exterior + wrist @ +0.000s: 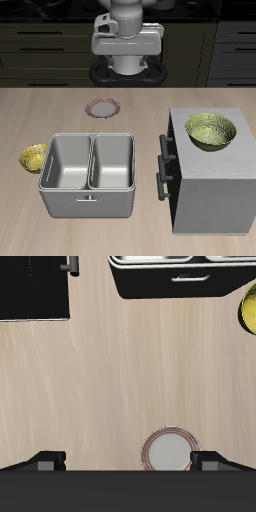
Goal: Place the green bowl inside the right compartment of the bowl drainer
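The green bowl (211, 130), wide, olive and glossy, sits on top of a tall grey box (215, 190). Beside that box stands the bowl drainer (88, 205), a grey metal tub whose two wells hold nothing; its right compartment (113, 162) is the well nearer the box. My gripper (124, 50) hangs high at the back of the table, far from the bowl and the drainer. In the wrist view the gripper (128, 462) is open, with nothing between its fingertips (48, 460), and the drainer's rim (185, 274) shows. The green bowl does not appear in that view.
A small yellow-green bowl (34, 157) rests on the table against the drainer's far side from the box. A flat pink-rimmed plate (103, 107) lies behind the drainer, just under my gripper (168, 450). A black handle (162, 165) sticks out of the box toward the drainer.
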